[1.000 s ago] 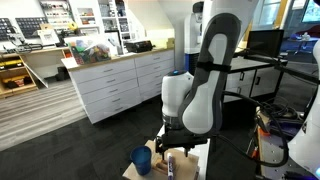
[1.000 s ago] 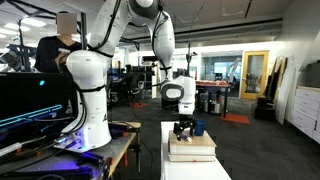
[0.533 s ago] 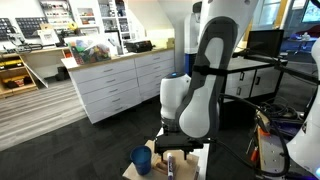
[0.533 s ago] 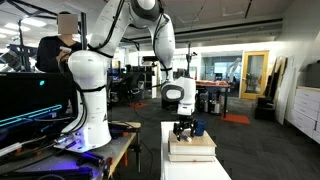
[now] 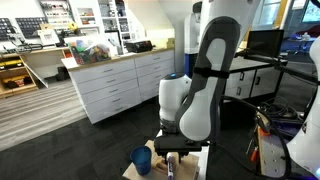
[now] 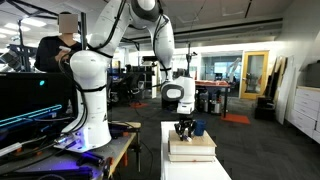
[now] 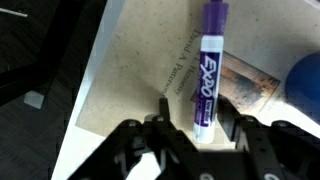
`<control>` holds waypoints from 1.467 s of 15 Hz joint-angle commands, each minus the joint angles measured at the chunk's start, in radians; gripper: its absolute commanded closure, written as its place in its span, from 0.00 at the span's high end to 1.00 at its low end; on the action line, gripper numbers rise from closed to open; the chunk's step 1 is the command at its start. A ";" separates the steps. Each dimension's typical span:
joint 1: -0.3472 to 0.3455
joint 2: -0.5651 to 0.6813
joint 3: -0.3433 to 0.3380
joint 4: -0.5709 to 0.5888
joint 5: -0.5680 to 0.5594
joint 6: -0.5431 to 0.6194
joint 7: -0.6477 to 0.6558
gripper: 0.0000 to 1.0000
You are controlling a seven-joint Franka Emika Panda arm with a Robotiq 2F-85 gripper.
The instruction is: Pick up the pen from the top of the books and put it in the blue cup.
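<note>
In the wrist view the pen, a purple-and-white marker, lies flat on the tan cover of the books. My gripper straddles the pen's near end, jaws partly closed. The right finger sits close against the pen, and a gap shows between the left finger and the pen. The blue cup is at the right edge, on the books. In both exterior views the gripper is low over the books, with the blue cup next to it.
The books rest on a narrow white table. My large white robot arm stands on a bench beside it. White cabinets and dark floor lie beyond. A dark strip borders the books in the wrist view.
The jaws have narrowed around the pen over the last second. The arm has stayed low over the books, and the pen still lies on the cover.
</note>
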 commanded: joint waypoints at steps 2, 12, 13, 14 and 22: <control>0.068 -0.009 -0.062 -0.008 -0.027 -0.002 0.050 0.19; 0.253 -0.060 -0.265 -0.020 -0.140 -0.086 0.188 0.07; 0.273 -0.068 -0.290 -0.021 -0.157 -0.097 0.212 0.07; 0.286 -0.075 -0.309 -0.021 -0.174 -0.108 0.234 0.07; 0.209 -0.194 -0.296 -0.017 -0.287 -0.233 0.354 0.07</control>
